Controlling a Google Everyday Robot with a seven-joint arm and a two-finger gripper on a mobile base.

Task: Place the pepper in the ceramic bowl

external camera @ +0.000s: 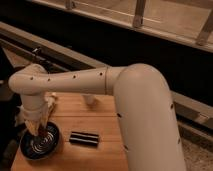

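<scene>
Wooden table (75, 120) carries a dark ceramic bowl (31, 150) at its near edge. The gripper (40, 127) hangs directly over the bowl; whether it grips anything cannot be told. A reddish patch at its tip may be the pepper (48, 132). A black block (84, 138) lies just beside the bowl. The white arm (145, 115) hides much of the table.

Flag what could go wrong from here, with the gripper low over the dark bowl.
1. The dark round ceramic bowl sits close to the light wooden table's front left corner, and the gripper hangs low over its middle; a nudge could push it toward the edge.
2. The pepper cannot be made out beneath the gripper, so a release may land off centre and spill out.
</scene>
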